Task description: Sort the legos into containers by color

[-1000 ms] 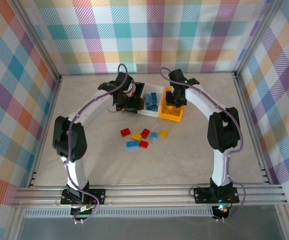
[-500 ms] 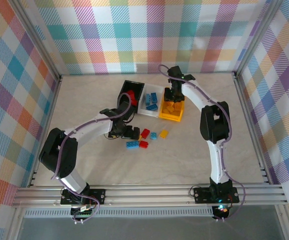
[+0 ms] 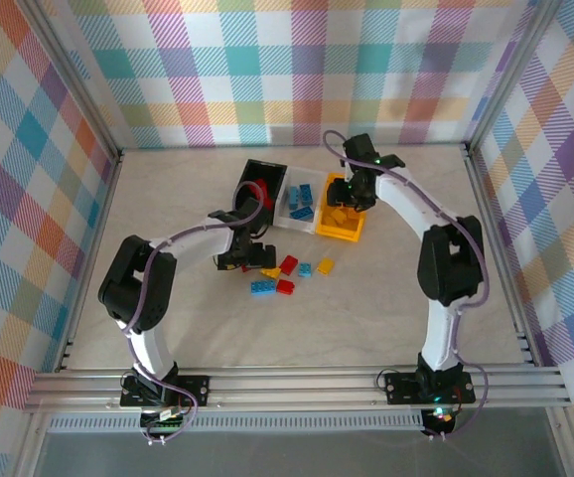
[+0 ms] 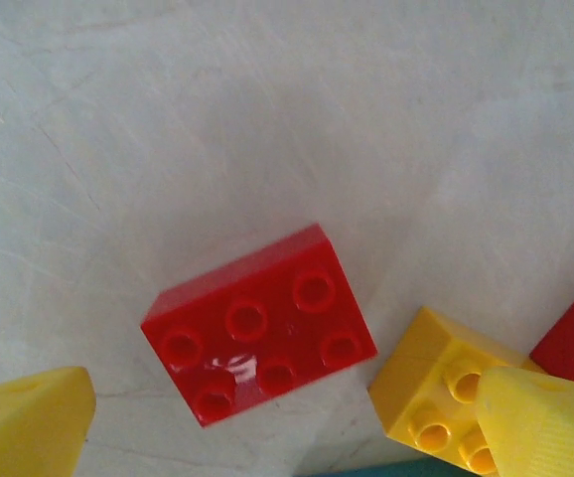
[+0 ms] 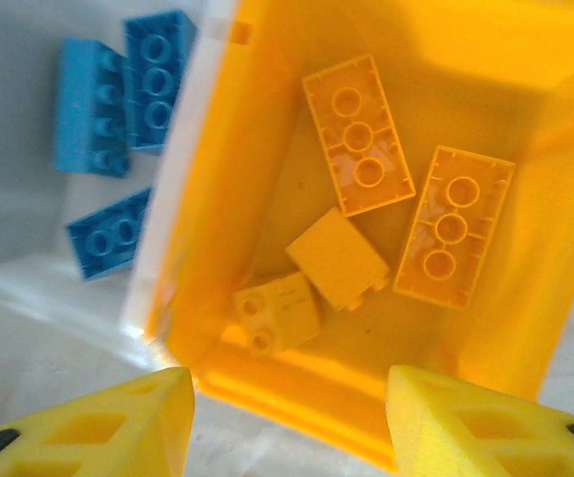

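Top external view: the left end effector [image 3: 245, 256] sits low over the worktop [image 3: 168, 199], at the left edge of a loose cluster of legos that includes a long blue brick [image 3: 262, 287], a small blue brick [image 3: 305, 269] and a small yellow brick [image 3: 325, 265]. Behind the cluster, three containers stand joined in a row: a black bin [image 3: 270, 171] with a red piece [image 3: 260, 191] inside, a clear bin [image 3: 289, 221] holding blue bricks [image 3: 302, 199], and a yellow bin [image 3: 339, 233]. The right end effector [image 3: 355, 194] hangs over the yellow bin.

Left wrist view: the fingers [image 4: 29, 422] stand wide apart, released. A six-stud red brick [image 4: 262, 333] lies flat on the worktop between them and touches neither. A yellow brick [image 4: 421, 393] lies just beside it, partly under the right-hand fingertip.

Right wrist view: these fingers [image 5: 118, 427] are parted with nothing between them, above the near wall of the yellow bin, which holds four yellow bricks [image 5: 358, 134]. Three blue bricks lie in the clear bin alongside
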`<action>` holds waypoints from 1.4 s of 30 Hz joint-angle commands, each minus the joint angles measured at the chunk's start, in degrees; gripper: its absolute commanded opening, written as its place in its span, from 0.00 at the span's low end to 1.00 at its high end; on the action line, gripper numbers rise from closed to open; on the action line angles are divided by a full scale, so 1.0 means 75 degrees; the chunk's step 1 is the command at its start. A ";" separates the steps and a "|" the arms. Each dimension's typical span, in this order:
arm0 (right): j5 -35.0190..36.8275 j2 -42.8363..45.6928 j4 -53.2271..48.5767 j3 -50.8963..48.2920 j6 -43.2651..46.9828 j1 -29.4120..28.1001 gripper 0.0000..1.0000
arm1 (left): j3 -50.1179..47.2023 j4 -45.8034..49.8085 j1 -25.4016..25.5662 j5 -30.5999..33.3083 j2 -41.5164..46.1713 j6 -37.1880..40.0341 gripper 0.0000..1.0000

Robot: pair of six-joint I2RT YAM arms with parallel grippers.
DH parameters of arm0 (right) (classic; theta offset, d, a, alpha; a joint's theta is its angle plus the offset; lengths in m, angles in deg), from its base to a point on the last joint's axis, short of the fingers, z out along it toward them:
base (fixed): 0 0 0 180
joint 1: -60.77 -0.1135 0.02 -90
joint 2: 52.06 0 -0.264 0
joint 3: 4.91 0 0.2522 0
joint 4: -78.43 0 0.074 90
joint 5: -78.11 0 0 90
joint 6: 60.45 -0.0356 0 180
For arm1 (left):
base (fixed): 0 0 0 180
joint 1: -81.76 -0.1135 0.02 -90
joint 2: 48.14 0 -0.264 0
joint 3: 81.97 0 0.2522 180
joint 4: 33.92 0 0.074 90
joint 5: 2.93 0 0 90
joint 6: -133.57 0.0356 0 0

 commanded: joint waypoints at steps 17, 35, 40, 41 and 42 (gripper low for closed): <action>-0.0615 0.1997 0.0664 -0.2168 -0.0300 -0.0632 0.55 | 0.0229 -0.0223 -0.0226 0.0063 -0.0576 -0.0562 0.74; -0.0464 0.2476 0.0724 -0.2783 -0.0459 -0.1191 0.55 | 0.0191 -0.0088 -0.0226 -0.0007 -0.0363 -0.0358 0.41; -0.0559 0.2672 0.0701 -0.3080 -0.0567 -0.1679 0.57 | 0.0674 0.0209 -0.0488 0.0023 -0.0264 -0.0059 0.41; -0.0564 0.2672 0.0698 -0.3136 -0.0595 -0.1817 0.59 | 0.0826 0.0279 -0.0565 0.0014 -0.0265 0.0026 0.41; -0.0554 0.2651 0.0691 -0.3211 -0.0616 -0.1988 0.59 | 0.1068 0.0391 -0.0670 0.0013 -0.0287 0.0127 0.41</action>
